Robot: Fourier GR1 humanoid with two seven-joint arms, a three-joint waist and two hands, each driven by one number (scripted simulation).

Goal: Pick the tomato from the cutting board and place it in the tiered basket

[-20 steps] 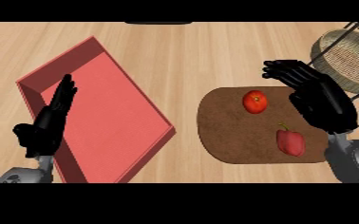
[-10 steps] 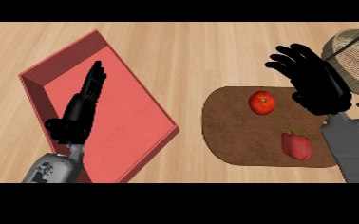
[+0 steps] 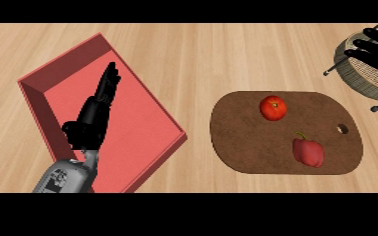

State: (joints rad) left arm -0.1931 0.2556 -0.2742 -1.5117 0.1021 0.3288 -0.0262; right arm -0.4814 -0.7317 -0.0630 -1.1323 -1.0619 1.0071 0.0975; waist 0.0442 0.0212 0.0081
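Tomato [image 3: 273, 107]: it sits untouched on the upper middle of the brown cutting board [image 3: 244, 145], well apart from both hands.
Red pepper [image 3: 308, 151]: it lies on the same board, nearer you and to the right of the tomato; keep clear of it when you come in.
Tiered basket [image 3: 354, 70]: you see only part of it at the right edge, beyond the board's far right corner.
Right hand [image 3: 363, 50]: just a few dark fingers [image 3: 357, 55] show at the right edge over the basket; you cannot tell whether they are spread or curled.
Left hand [image 3: 94, 114]: it rests over the red tray [image 3: 63, 72] with fingers straight and pressed together, holding nothing.
Step in hand: the reach to the tomato looks not yet made.
How to do it well: bring your right hand from above with fingers spread, centre on the tomato, close round its sides, lift straight up before you swing towards the basket.
Bench [image 3: 192, 55]: wooden, bare between tray and board.
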